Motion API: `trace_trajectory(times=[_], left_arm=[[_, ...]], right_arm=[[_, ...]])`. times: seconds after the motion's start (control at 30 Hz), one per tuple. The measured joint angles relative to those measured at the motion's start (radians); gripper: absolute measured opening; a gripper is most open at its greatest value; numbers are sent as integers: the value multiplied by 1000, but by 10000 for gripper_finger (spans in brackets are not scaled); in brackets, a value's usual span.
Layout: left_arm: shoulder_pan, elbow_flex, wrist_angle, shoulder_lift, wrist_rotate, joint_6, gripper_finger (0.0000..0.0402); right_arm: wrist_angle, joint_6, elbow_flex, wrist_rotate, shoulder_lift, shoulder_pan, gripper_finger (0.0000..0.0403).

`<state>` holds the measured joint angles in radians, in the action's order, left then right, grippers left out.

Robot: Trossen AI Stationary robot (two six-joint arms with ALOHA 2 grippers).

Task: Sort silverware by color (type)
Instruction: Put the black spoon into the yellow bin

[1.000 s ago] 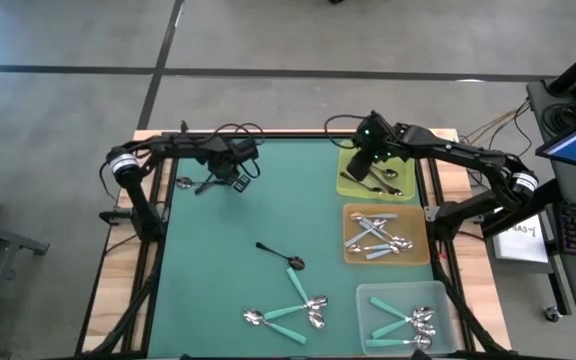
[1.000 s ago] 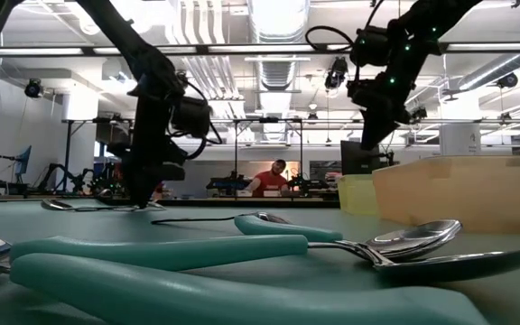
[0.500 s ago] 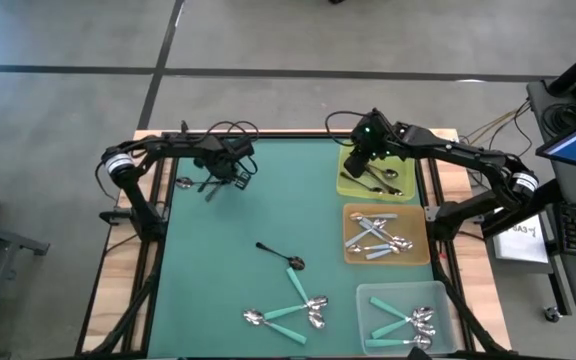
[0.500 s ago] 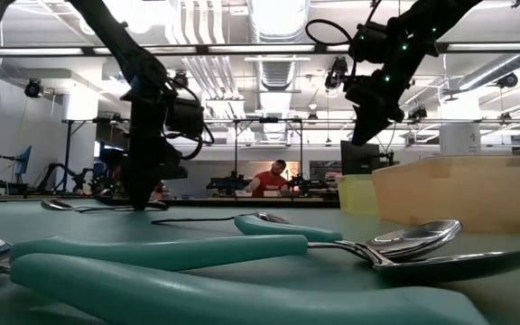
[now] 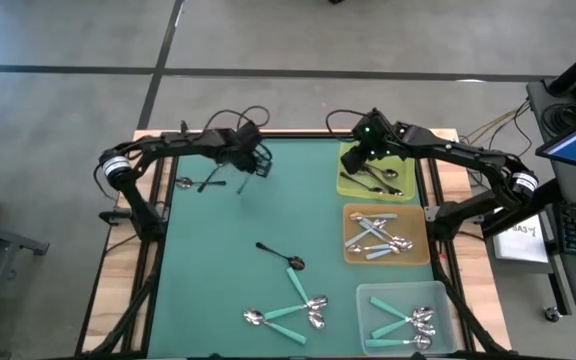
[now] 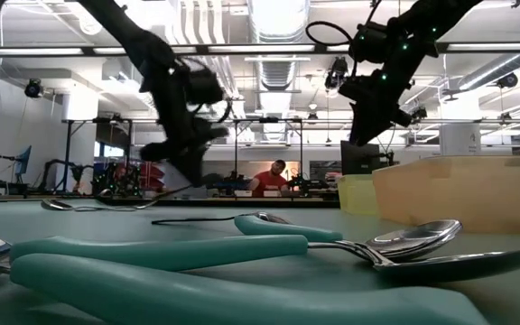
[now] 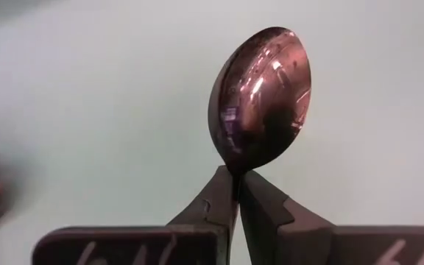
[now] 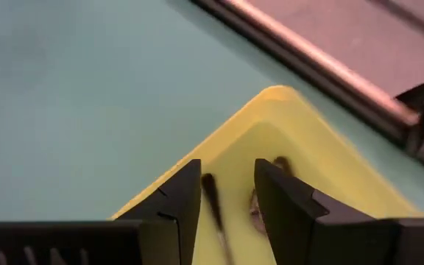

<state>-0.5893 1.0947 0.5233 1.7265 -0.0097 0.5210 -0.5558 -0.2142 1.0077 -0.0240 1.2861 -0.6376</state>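
Left gripper [image 7: 236, 193] at the far left of the desk [image 5: 268, 215], raised off the surface. Fingers [image 7: 212, 199] clamped on the neck of a dark spoon [image 7: 260, 99]; bowl stands out past the fingertips, handle hidden. Likely gripped at the neck so the piece hangs steady for carrying. Two more spoons [image 5: 196, 183] lie on the desk just beside it, near the left edge.

Right gripper [image 8: 227, 195] hovers over the yellow tray [image 5: 353, 185] at the far right; fingers [image 8: 179, 199] apart, nothing between them. Dark spoons already lie in that tray, so it looks like the place for dark pieces, and the held spoon probably belongs there.

Orange tray [image 5: 353, 255] holds light-blue spoons; clear tray [image 5: 368, 300] at the near right holds teal ones. Each tray takes one colour.

Still loose on the desk: one dark spoon [image 5: 280, 254] mid-desk, and a teal cluster [image 5: 290, 310] at the near edge. Sorting seems well along, not done.
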Motion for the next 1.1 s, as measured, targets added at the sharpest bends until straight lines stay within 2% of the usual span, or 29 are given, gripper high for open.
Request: trace_trajectory(times=[0.17,0.4,0.47,0.67,0.9,1.1], left_arm=[[63,6,-301,-23,72,87,1],[167,6,-779,-25,82,203,0],[194,6,-896,-25,80,223,0],[242,6,-1072,-27,76,274,0],[248,6,-1076,-28,39,278,0],[248,6,-1078,-28,19,285,0]], right_arm=[[59,-59,-12,169,0,3,118],[392,-134,-90,557,0,2,118],[474,-153,-99,625,0,3,118],[602,-226,-101,639,0,2,118],[627,-240,-101,668,0,2,118],[670,-240,-101,740,1,3,124]])
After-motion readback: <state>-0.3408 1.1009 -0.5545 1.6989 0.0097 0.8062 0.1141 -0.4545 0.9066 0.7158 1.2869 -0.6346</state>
